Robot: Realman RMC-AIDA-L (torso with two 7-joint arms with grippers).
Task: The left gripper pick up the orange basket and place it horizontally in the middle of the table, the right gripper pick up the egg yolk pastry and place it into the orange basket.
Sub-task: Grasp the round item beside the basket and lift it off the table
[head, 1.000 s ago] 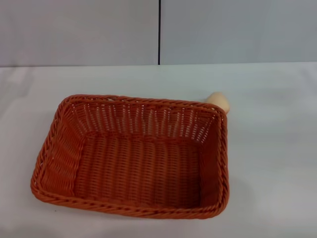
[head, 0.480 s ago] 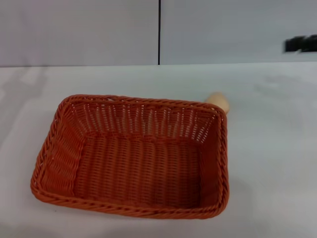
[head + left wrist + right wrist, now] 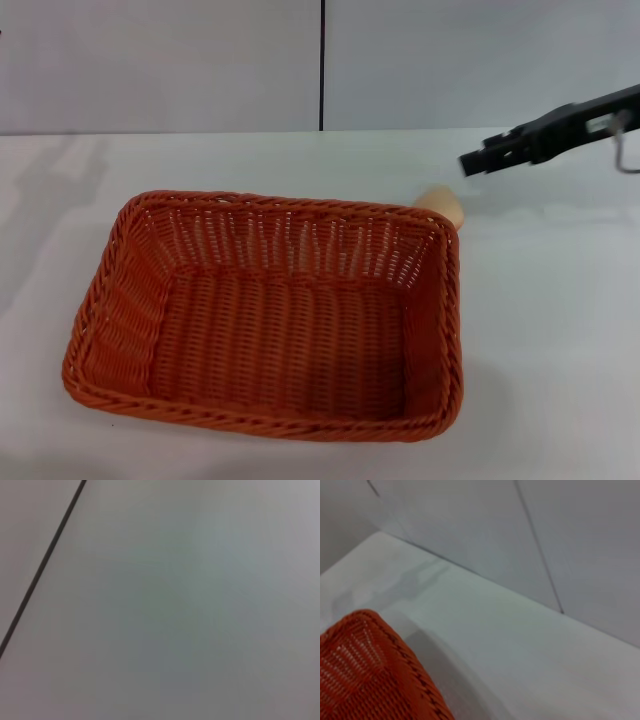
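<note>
Orange basket (image 3: pixel 265 315) set flat and lengthwise across the middle of the white bench (image 3: pixel 550 330), lower centre of the head view, open side up and empty: by the look of it, placed ready to receive. Egg yolk pastry (image 3: pixel 441 205) tucked right behind the basket's far right corner, at or near the rim, half hidden by it. Right gripper (image 3: pixel 478 160) reaching in from the upper right, raised above the bench, just up and right of the pastry, not yet around it; its fingers are part open. Left gripper nowhere in view.
</note>
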